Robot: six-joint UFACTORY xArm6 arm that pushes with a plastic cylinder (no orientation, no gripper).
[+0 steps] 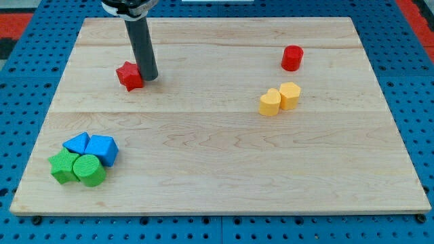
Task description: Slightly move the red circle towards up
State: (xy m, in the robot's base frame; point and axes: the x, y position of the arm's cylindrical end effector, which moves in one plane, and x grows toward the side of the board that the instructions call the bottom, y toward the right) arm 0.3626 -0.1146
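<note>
Nearest, at seven o'clock on the pale wooden board (217, 169), two green blocks (78, 168) are clustered with two blue blocks (93, 147). At two o'clock, two yellow blocks (279, 99) are seen touching; beyond, the red circle block (292, 58) stands alone. At eleven o'clock, my tip (149, 77), a plain jawless rod, is pressed against the red star-shaped block (129, 76).

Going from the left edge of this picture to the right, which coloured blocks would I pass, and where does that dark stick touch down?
Green star → green cylinder → red star-shaped block → my tip, against that block's right side → yellow pair → red circle. The two blue blocks overlap the green ones, so I leave them out.
</note>
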